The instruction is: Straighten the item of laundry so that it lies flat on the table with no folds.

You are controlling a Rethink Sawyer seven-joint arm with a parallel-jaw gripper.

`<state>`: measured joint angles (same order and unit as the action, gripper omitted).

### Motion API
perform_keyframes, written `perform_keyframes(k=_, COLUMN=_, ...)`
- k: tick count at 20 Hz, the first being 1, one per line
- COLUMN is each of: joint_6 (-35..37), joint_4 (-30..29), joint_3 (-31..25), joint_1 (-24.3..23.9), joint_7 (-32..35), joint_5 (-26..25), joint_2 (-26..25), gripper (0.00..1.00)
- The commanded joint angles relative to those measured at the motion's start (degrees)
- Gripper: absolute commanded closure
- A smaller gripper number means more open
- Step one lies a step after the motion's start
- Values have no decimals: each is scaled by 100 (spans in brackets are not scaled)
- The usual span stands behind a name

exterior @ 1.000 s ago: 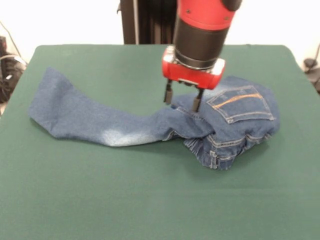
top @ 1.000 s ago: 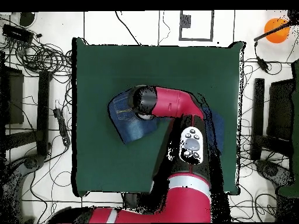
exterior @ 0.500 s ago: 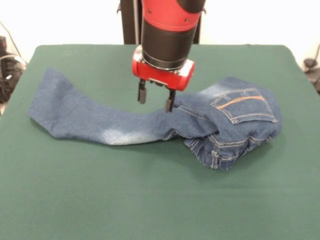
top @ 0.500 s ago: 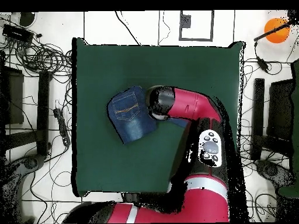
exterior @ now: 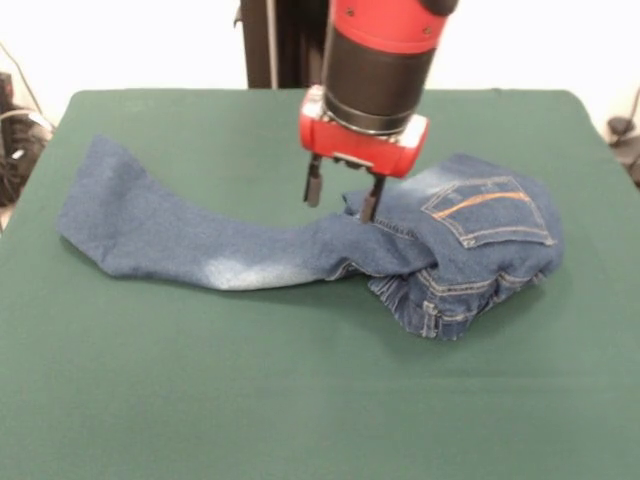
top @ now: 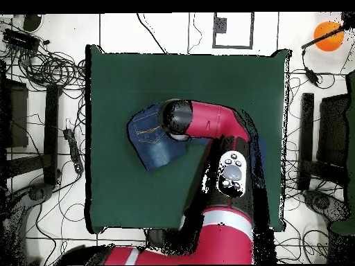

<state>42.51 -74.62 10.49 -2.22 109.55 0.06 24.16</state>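
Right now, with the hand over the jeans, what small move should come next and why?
Probably lower the hand a little and close on the denim beneath it. It is open, its tips at or just above the jeans where the stretched-out leg meets the bunched, folded seat, the part that needs pulling flat on the table.

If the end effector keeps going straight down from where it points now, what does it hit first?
Most likely the jeans: the open end effector hangs over their folded upper edge beside the back pocket. One fingertip may already touch denim; depth is unclear.
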Motion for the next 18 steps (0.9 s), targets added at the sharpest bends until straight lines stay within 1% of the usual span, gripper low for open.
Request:
perform_keyframes(k=1, joint_6=405, joint_4=23, joint_3=-133, joint_1=313, joint_7=1053, joint_5=97, joint_2=-6, gripper=0)
perform_keyframes(k=4, joint_6=-121, joint_4=-331, joint_3=-292, joint_1=134, joint_7=786, joint_5=85, joint_2=161, gripper=0)
perform_keyframes(k=6, joint_6=-597, joint_4=-787, joint_3=-492, joint_1=-101, joint_7=510, joint_5=62, joint_2=408, gripper=0)
perform_keyframes(k=8, joint_6=-904, joint_4=-1170, joint_3=-608, joint_1=-304, joint_7=303, joint_5=1, joint_2=628, gripper=0)
perform_keyframes(k=10, joint_6=-1338, joint_4=-1397, joint_3=-541, joint_1=-402, joint_7=132, joint_5=-312, joint_2=726, gripper=0)
perform_keyframes(k=11, joint_6=-1562, joint_4=-1384, joint_3=-450, joint_1=-418, joint_7=75, joint_5=-513, joint_2=731, gripper=0)
perform_keyframes(k=12, joint_6=-1666, joint_4=-1548, joint_3=-572, joint_1=-554, joint_7=-33, joint_5=-519, joint_2=804, gripper=0)
perform_keyframes(k=13, joint_6=-1716, joint_4=-1583, joint_3=-547, joint_1=-579, joint_7=-139, joint_5=-643, joint_2=893, gripper=0)
perform_keyframes(k=14, joint_6=-1730, joint_4=-1545, joint_3=-430, joint_1=-532, joint_7=-192, joint_5=-802, joint_2=983, gripper=0)
perform_keyframes(k=15, joint_6=-1675, joint_4=-1612, joint_3=-463, joint_1=-557, joint_7=-251, joint_5=-837, joint_2=1104, gripper=0)
perform_keyframes(k=16, joint_6=-1553, joint_4=-1609, joint_3=-309, joint_1=-431, joint_7=-184, joint_5=-933, joint_2=1210, gripper=0)
perform_keyframes(k=18, joint_6=-1523, joint_4=-1557, joint_3=-238, joint_1=-411, joint_7=-213, joint_5=-1117, joint_2=1289, gripper=0)
